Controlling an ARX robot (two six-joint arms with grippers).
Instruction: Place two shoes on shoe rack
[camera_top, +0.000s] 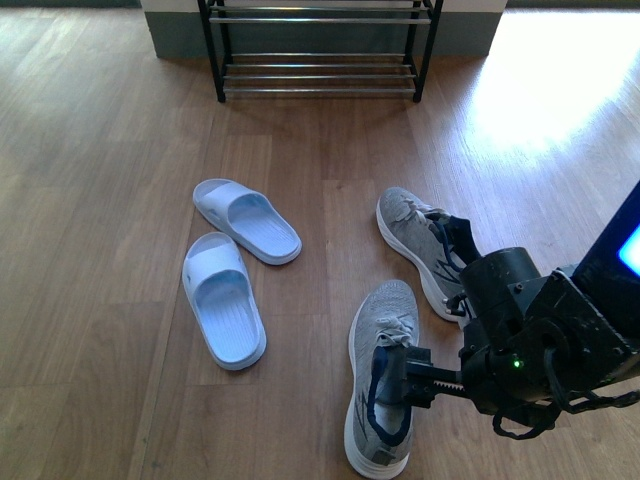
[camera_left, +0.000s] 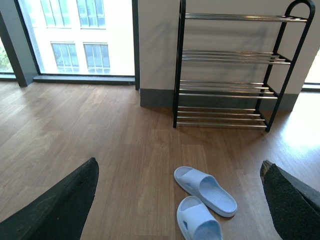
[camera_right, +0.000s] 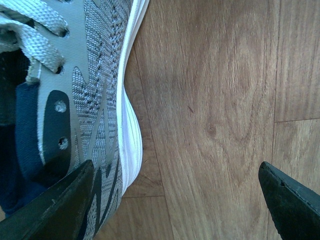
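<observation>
no shoe has been placed on the shoe rack (camera_top: 318, 88); every tier in view is bare, so the whole task is judged to be outstanding. four shoes are counted on the wooden floor (camera_top: 100, 200), all well apart from the rack: two grey sneakers and two pale blue sandals. the nearer sneaker (camera_top: 386, 318) lies with its toe toward the rack, and the farther sneaker (camera_top: 410, 232) lies just beyond it and slightly to the right. the first sandal (camera_top: 247, 220) and the second sandal (camera_top: 223, 300) lie close together to the left of the sneakers. one rack is counted, and four tiers of bars are shown in the left wrist view. two grippers are counted. the right gripper (camera_top: 402, 372) is positioned at the heel opening of the nearer sneaker. in the right wrist view its fingers (camera_right: 55, 210) are spread, one against the side wall of the sneaker and the other over bare floor, and nothing is clamped. the left gripper (camera_left: 179, 163) is raised clear of the floor, released, with nothing between its fingers. the step in hand is judged to be the first pick-up, at the sneaker wall. two placements remain to be made.
</observation>
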